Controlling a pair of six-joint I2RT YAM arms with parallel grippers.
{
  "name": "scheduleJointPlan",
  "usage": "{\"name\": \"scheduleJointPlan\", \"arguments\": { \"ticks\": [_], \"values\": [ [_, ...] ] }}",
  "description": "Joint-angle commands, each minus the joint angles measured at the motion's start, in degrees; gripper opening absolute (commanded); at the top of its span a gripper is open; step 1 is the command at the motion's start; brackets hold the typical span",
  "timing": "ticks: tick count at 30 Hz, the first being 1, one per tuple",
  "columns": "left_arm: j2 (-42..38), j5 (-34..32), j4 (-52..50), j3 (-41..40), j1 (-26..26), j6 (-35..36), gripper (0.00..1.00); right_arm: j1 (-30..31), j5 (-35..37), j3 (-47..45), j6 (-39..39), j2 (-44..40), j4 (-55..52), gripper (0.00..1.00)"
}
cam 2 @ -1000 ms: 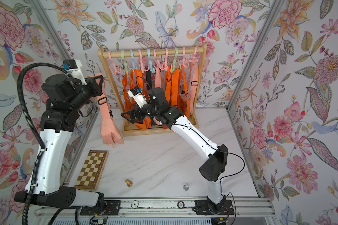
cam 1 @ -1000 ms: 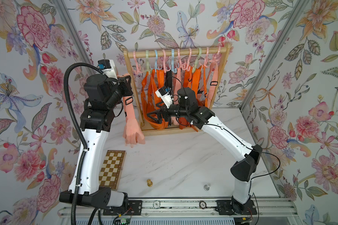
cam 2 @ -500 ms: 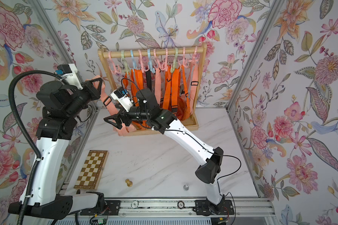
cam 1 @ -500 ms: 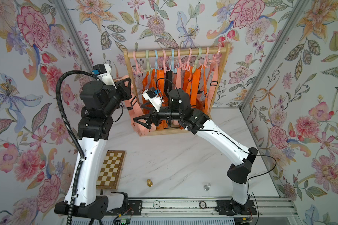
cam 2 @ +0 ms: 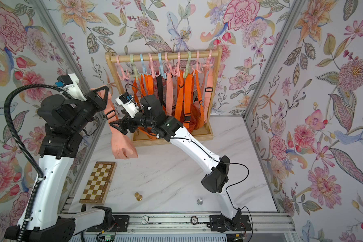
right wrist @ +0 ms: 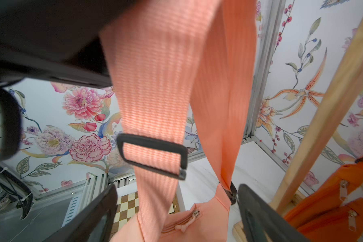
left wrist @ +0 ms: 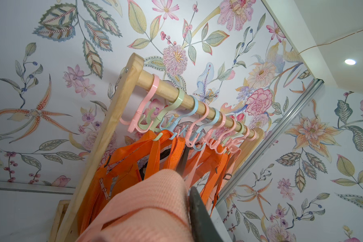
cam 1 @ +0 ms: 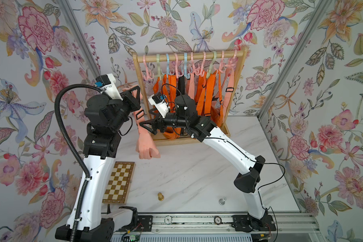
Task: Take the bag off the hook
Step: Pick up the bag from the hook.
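High beside the rack's left post, the left gripper [cam 1: 134, 92] is clamped on the looped strap [left wrist: 151, 199] of the peach bag [cam 1: 146, 147]. Lower down, the right gripper [cam 1: 144, 125] has its jaws apart, with a finger [right wrist: 92, 211] on either side of that strap near its black slider buckle [right wrist: 153, 155]. The bag hangs outside the wooden rack [left wrist: 101, 146], clear of the hooks [cam 1: 148, 73], with its body down at the marble table [cam 1: 187, 167]. Orange bags [cam 1: 172, 90] hang inside.

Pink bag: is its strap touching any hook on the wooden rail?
Apart. In a top view the pink bag hangs from the left tool, outside the rack's end post; the hooks are on the post's other side.
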Motion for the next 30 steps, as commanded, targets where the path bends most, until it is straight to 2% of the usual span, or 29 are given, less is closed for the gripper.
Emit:
{"name": "scheduleJointPlan", "arguments": {
  "ticks": [1,4,7,10,19,21,29,30],
  "values": [
    [0.05,1.69,4.69,-0.85,-1.28,-1.29,0.20,0.50,-4.78,1.72,1.12,0.28,1.19,0.89],
    [-0.03,1.50,5.05,-0.93,-2.19,-1.39,0.21,0.49,-7.79,1.72,3.69,0.85,2.93,0.85],
    [-0.43,1.26,5.14,-1.07,-3.04,-1.64,0.20,0.07,-7.33,1.86,5.48,1.26,3.62,0.77],
    [-1.23,0.95,5.12,-1.32,-3.46,-1.63,0.21,-1.05,-6.54,1.81,6.86,1.15,3.65,0.53],
    [-2.53,0.82,6.91,-3.31,-3.65,-2.47,0.22,-3.48,-8.53,1.37,7.43,-0.06,3.69,0.15],
    [-2.26,1.32,7.12,-3.24,-3.71,-2.70,0.22,-3.78,-8.49,1.14,7.50,-0.47,3.38,0.00],
    [-1.09,2.58,7.21,-2.49,-3.85,-2.46,0.23,-4.07,-8.46,-3.96,3.73,-4.62,3.29,0.00],
    [-0.92,2.84,7.34,-2.31,-3.79,-2.73,0.23,-4.09,-8.63,-4.76,3.47,-5.13,3.29,0.04]
  ]
}}
